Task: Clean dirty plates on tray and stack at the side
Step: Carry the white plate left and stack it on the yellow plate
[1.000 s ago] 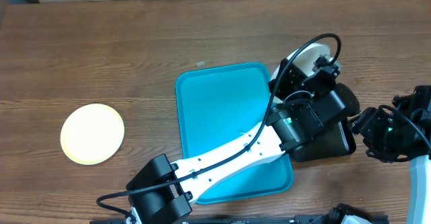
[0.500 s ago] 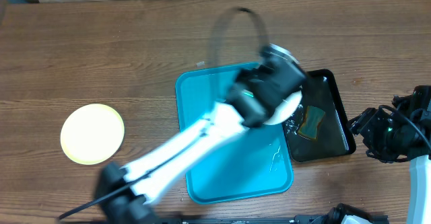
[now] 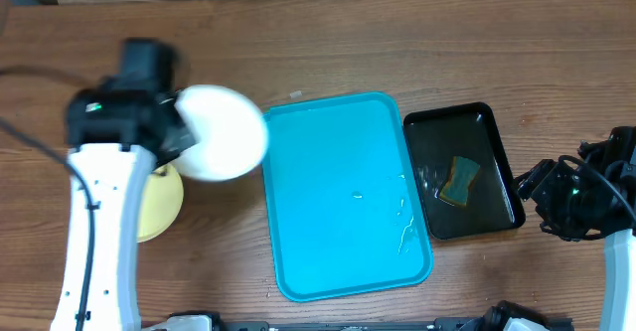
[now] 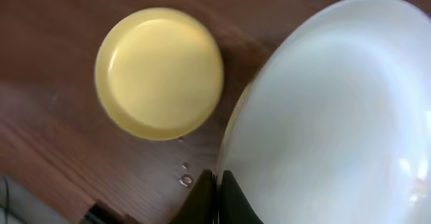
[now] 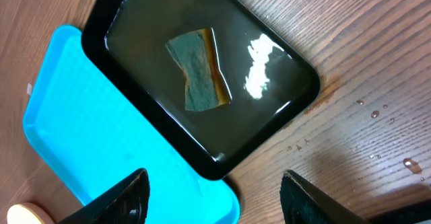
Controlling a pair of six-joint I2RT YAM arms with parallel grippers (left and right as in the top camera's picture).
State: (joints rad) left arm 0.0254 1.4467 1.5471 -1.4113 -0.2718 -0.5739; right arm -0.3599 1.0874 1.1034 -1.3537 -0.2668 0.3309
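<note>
My left gripper (image 3: pixel 184 132) is shut on the rim of a white plate (image 3: pixel 224 132) and holds it above the table, left of the turquoise tray (image 3: pixel 343 197). In the left wrist view the jaws (image 4: pixel 219 197) pinch the white plate (image 4: pixel 330 116), which hangs beside and partly over the pale yellow plate (image 4: pixel 159 72). The yellow plate (image 3: pixel 159 207) lies on the wood, partly hidden by my left arm. The tray holds only a few water drops. My right gripper (image 5: pixel 215 204) is open and empty over the near corner of the black tray (image 5: pixel 269 126). A third plate is not in view.
The black tray (image 3: pixel 502 172) sits right of the turquoise tray and holds dark water and a green-and-yellow sponge (image 3: pixel 459 179). Water drops lie on the wood by it (image 5: pixel 377 113). My right arm (image 3: pixel 581 197) is at the table's right edge.
My left arm has swung the white plate from over the black tray, across the turquoise tray, to the left side by the yellow plate. The right arm has not moved.
</note>
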